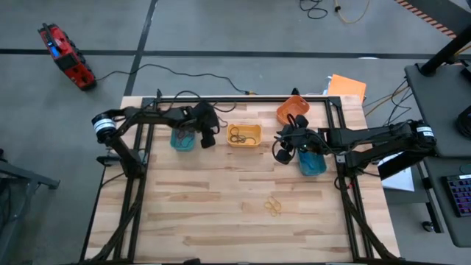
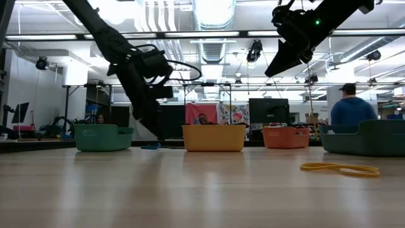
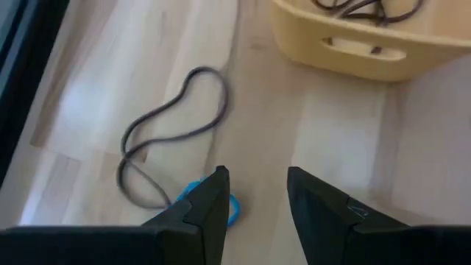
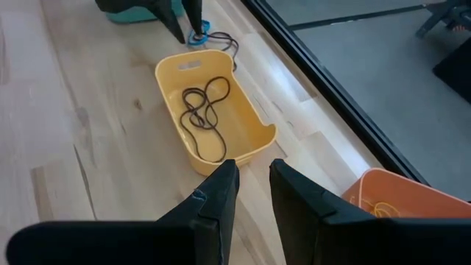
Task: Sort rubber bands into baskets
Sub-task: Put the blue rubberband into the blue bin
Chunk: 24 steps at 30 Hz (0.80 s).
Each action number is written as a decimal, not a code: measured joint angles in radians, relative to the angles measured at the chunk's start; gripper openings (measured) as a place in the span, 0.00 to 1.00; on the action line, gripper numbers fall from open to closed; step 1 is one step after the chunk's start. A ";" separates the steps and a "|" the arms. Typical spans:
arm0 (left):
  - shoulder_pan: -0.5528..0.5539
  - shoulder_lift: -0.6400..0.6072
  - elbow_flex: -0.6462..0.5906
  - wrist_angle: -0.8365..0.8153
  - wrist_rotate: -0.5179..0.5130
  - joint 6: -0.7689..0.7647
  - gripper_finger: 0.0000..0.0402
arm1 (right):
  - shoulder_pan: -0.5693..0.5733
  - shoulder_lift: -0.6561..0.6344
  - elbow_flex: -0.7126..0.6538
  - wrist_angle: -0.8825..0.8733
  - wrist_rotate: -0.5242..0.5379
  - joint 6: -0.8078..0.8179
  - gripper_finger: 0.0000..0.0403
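Yellow bands [image 2: 340, 168] lie loose on the table [image 2: 190, 190], nearest in the low view. High view: left gripper [image 1: 208, 136] between teal basket [image 1: 182, 139] and yellow basket [image 1: 244, 135]; right gripper [image 1: 285, 141] beside blue basket [image 1: 312, 163], near orange basket [image 1: 293, 109]. Left wrist: fingers apart, empty, over a blue band [image 3: 229, 207] and dark band [image 3: 173, 132]. Right wrist: fingers [image 4: 218, 196] narrowly apart, empty.

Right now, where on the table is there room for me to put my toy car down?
The big bare patch is the near half of the table, in front of the yellow basket; only the yellow rubber bands lie there, right of the middle. The far edge is crowded: teal basket, orange basket, blue basket, and both grippers, left, right.
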 joint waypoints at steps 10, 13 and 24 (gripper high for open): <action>0.007 0.081 0.025 -0.015 -0.092 -0.042 0.31 | 0.000 0.000 -0.007 -0.006 0.000 -0.015 0.19; 0.009 0.098 0.025 -0.010 -0.090 -0.047 0.31 | 0.000 0.000 -0.007 -0.006 0.000 -0.021 0.19; 0.009 0.109 0.027 -0.006 -0.088 -0.042 0.02 | 0.000 0.000 -0.008 -0.022 0.000 -0.021 0.19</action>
